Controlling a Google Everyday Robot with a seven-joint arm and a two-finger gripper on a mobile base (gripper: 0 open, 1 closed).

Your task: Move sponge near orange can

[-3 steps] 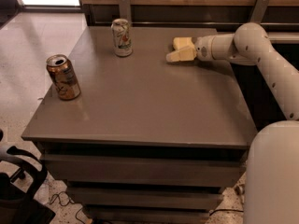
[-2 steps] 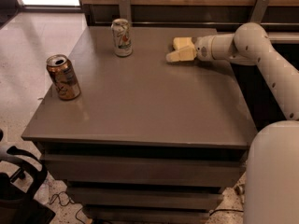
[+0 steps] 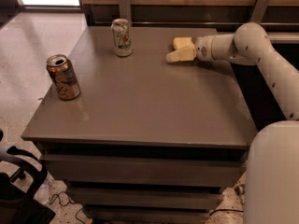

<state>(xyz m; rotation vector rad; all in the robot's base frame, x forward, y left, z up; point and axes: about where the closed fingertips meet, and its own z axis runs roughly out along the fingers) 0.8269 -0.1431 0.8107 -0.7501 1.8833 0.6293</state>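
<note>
the sponge is at about one o'clock on the table, a yellowish block right at the tip of the gripper. the gripper reaches in low from three o'clock on the end of the pale arm. the two are so close and so alike in colour that i cannot tell whether the gripper has the sponge clamped or only lies against it.

the step in hand looks like securing the sponge and starting the carry. it is a soft block, so it is best held across its middle and lifted just clear of the top rather than dragged. the path runs toward eight o'clock over the bare middle of the table. it should pass on the near side of the white and green can, which stands at eleven o'clock. the orange can stands at nine o'clock, close to the left edge, well apart from the sponge. i would set the sponge down on the can's three o'clock side, near but not touching, since a nudge could tip the can off the table.

both cans are upright. the orange can has a dark mouth in its top, but nothing inside shows. whether the other can is open, i cannot tell. the drawer fronts below the table top are closed, so their contents are hidden.
</note>
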